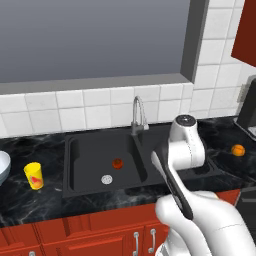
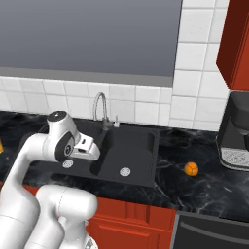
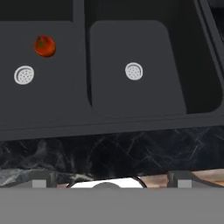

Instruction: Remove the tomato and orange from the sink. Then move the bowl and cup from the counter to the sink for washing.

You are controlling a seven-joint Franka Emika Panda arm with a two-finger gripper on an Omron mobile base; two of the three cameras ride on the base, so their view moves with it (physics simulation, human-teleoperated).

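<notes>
Black marble counter (image 1: 30, 205) runs across frame middle; white tile wall (image 1: 75, 107) and big grey window (image 1: 90, 37) on top; red cabinets (image 1: 75, 240) at bottom; black sink (image 1: 87, 175) in centre, faucet (image 1: 137, 112) behind; tomato (image 1: 117, 163) in left basin near drain (image 1: 106, 179); orange (image 1: 238, 149) on counter at right; cup (image 1: 34, 175) and bowl (image 1: 3, 167) at left edge; dark machine (image 2: 236, 131) at right; white arm blocks right basin; gripper (image 3: 111, 183) wide open, holds nothing, over sink's front edge.

You have a dark marbled counter (image 1: 30, 205) with red cabinet doors (image 1: 90, 240) beneath it. Behind it runs a white tiled wall (image 1: 60, 107) under a grey window (image 1: 90, 40), and a black coffee machine (image 2: 236, 133) stands at the right end.
</notes>
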